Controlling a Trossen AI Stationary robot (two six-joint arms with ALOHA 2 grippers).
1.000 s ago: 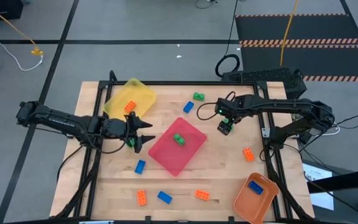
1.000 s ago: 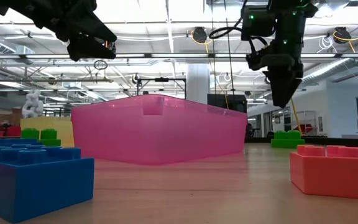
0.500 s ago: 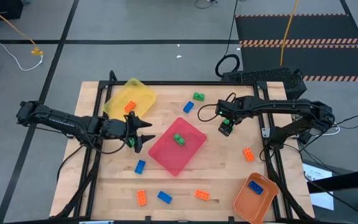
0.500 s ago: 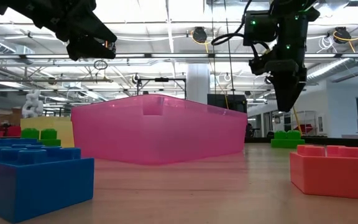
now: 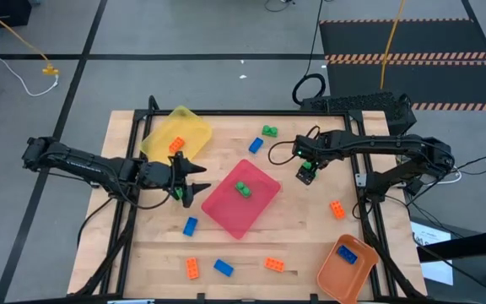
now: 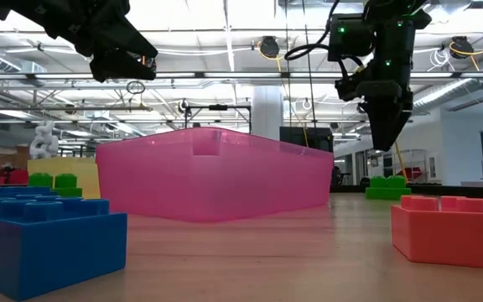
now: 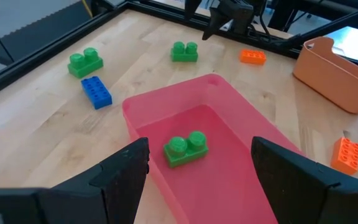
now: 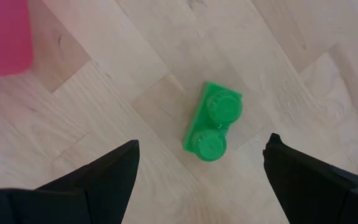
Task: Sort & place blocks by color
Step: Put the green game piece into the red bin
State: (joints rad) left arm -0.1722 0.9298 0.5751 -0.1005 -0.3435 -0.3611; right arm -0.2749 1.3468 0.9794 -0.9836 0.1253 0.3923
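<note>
Right gripper (image 8: pixel 197 180) lowered slightly versus a second ago, fingers spread, empty, poised above green block (image 8: pixel 213 121) on bare table beside pink tray (image 5: pixel 241 199). Grasp imminent, likely.

Left gripper (image 7: pixel 194 168) parked, fingers apart, beside tray.

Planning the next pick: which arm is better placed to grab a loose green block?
The right one. The right gripper hangs open directly above a green block on the bare table. The left gripper faces the pink tray, also open.
</note>
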